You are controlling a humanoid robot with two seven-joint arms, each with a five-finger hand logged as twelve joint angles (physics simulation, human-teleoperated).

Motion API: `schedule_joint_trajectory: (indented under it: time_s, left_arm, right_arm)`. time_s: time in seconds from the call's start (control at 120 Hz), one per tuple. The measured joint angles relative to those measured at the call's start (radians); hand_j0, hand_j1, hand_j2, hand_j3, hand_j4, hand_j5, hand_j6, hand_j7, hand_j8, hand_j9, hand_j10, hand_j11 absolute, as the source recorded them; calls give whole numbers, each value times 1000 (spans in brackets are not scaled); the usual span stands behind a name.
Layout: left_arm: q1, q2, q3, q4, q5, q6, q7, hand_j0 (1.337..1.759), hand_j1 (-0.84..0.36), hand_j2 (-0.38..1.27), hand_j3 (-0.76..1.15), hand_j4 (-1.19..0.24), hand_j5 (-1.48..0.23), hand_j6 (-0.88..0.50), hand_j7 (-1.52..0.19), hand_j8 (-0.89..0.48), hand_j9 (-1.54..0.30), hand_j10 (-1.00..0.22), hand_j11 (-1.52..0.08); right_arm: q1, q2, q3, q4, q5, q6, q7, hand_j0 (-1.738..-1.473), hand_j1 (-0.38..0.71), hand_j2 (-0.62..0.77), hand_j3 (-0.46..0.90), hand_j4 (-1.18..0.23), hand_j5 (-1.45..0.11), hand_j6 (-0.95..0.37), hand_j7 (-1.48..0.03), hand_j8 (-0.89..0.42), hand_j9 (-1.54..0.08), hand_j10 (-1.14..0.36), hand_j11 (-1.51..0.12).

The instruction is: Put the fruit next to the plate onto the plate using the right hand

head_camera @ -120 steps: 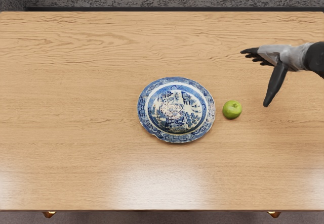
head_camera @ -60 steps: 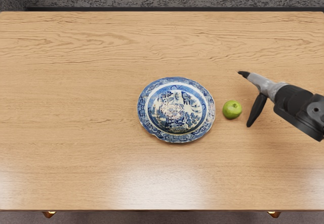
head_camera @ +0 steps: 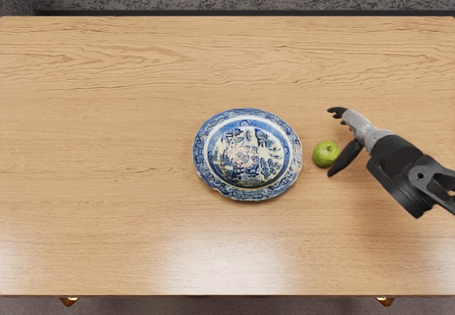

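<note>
The small round green fruit (head_camera: 326, 153) lies on the light wooden counter (head_camera: 106, 116), just beside the right edge of the round blue-and-white patterned china plate (head_camera: 201, 160). It looks very near the rim, though contact cannot be judged from this angle. The plate carries nothing.

The right robot hand (head_camera: 357, 134) comes in from the right and sits close to the fruit on the side away from the plate. It is spread and holds nothing. One dark digit (head_camera: 343, 160) slants down almost to the fruit's right flank, while the other fingers (head_camera: 335, 111) reach out above and behind it. No digit clearly touches the fruit.

The step in hand appears to be the final approach before the grasp, so the task itself is barely begun. The next move calls for bringing the digits around the fruit from both sides and closing on it. A one-sided push could roll so round a thing against the plate rim. After that comes a short lift and a small carry leftward over the rim.
</note>
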Motion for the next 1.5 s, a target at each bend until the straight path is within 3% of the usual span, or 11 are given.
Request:
schedule_joint_trajectory:
  time_s: [0.542, 0.625, 0.708, 0.775, 1.025, 1.5]
  left_arm:
    - [0, 0, 0, 0, 0, 0, 0, 1658, 345, 1, 0, -4, -5, -5, -5, -4, -5, -4, -5]
    - [0, 0, 0, 0, 0, 0, 0, 1658, 345, 1, 0, -4, -5, -5, -5, -4, -5, -4, -5]
    - [0, 0, 0, 0, 0, 0, 0, 1658, 345, 1, 0, -4, -5, -5, -5, -4, -5, -4, -5]
    - [0, 0, 0, 0, 0, 0, 0, 1658, 345, 1, 0, -4, -5, -5, -5, -4, -5, -4, -5]
    - [0, 0, 0, 0, 0, 0, 0, 1658, 345, 1, 0, -4, -5, -5, -5, -4, -5, -4, -5]
    - [0, 0, 0, 0, 0, 0, 0, 1658, 345, 1, 0, -4, -5, -5, -5, -4, -5, -4, -5]
  right_arm:
    - [0, 15, 4, 12, 23, 24, 0, -1657, 70, -86, 0, -355, -470, -360, -464, -357, -469, -347, -466]
    - [2, 13, 14, 14, 42, 43, -1, -1657, 121, -64, 0, -403, -533, -408, -527, -404, -531, -360, -400]
    - [3, 7, 38, 15, 66, 82, 0, -1658, 185, -68, 0, -458, -601, -461, -596, -456, -599, -429, -512]
    - [3, 5, 48, 16, 77, 101, 0, -1657, 216, -21, 0, -496, -651, -484, -646, -423, -649, -475, -586]
    - [9, -3, 83, 16, 108, 151, 0, -1657, 247, 199, 0, -582, -760, -540, -757, -450, -755, -578, -736]
    - [56, 7, 187, 55, 211, 288, 0, -1657, 265, 245, 0, -613, -799, -541, -797, -433, -799, -555, -788]
